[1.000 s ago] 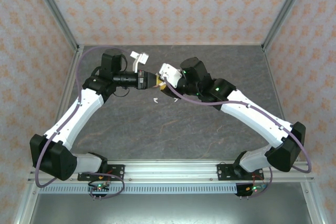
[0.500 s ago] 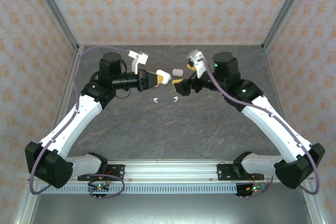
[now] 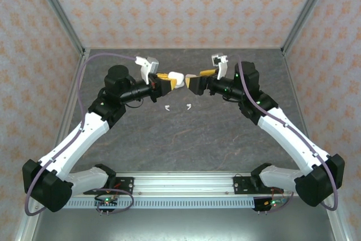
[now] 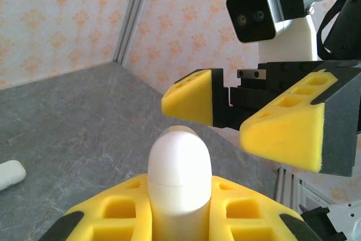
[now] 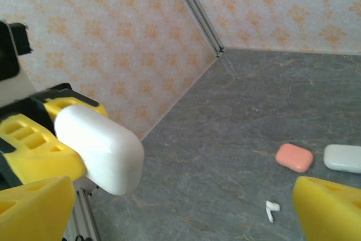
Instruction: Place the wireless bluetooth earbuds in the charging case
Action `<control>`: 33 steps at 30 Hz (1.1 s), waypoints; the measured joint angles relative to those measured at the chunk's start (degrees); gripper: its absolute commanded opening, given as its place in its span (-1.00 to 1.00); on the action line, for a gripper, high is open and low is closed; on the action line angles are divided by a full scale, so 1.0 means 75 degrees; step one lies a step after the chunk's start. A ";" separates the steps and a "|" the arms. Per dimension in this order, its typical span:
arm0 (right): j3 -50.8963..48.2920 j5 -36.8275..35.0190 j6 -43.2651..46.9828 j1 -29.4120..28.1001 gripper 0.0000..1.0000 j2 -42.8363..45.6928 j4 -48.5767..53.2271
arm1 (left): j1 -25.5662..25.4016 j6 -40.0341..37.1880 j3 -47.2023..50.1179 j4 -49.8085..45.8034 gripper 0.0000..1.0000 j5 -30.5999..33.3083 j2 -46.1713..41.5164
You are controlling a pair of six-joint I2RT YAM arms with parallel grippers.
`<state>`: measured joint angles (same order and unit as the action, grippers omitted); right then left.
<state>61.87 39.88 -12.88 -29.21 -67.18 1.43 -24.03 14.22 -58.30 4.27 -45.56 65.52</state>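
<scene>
Table (image 3: 186, 139): grey, stone-patterned, with patterned walls around it. Both arms reach to the far middle.
Left arm (image 3: 84, 134): it is raised and points right, toward the other arm.
Right arm (image 3: 282, 131): it is raised and points left, so you have the two wrists nose to nose above the table.
Left gripper (image 3: 168, 79): the yellow fingers are clamped on a white charging case, held off the table.
Right gripper (image 3: 198, 79): the fingers are spread wide and hold nothing. They sit just beside the case's free end without touching it.
White charging case (image 4: 179, 179): it stands out of the left fingers rounded end first. A seam shows and the lid looks shut.
Spare cases: a salmon case (image 5: 294, 157) and a second white case (image 5: 342, 158) lie side by side on the table.
Earbuds: two white ones (image 3: 167, 107) (image 3: 188, 106) lie on the table, below the grippers and apart from each other. None is in a case or in a finger.
Risk, major: if your right fingers close off-centre on the smooth rounded end, the case can twist or squirt out of the left grip and drop.
Risk, lesser: the opposed fingertips are close, so a small overshoot knocks yellow pad against yellow pad.
Risk, minor: a falling case could scatter the earbuds lying beneath it.
</scene>
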 measured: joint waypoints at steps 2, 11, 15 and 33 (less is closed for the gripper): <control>0.0015 0.0035 -0.0073 0.0000 0.92 -0.0055 -0.0122 | 0.0000 -0.0044 -0.0003 0.0044 -1.00 -0.0003 0.0003; 0.0195 0.0067 -0.0085 -0.0152 0.90 -0.0635 -0.0172 | -0.0035 -0.0096 -0.0006 0.0099 -1.00 0.0082 0.0064; 0.0254 0.0052 -0.0085 -0.0166 0.90 -0.0638 -0.0175 | -0.0038 -0.0114 -0.0006 0.0102 -1.00 0.0085 0.0064; 0.1113 -0.0119 0.0076 0.0003 0.90 -0.1052 0.0367 | -0.0050 -0.0460 -0.0020 -0.0026 -1.00 0.0111 0.0064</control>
<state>70.22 38.98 -12.32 -29.19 -75.07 4.19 -24.40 10.76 -58.46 4.08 -44.73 66.00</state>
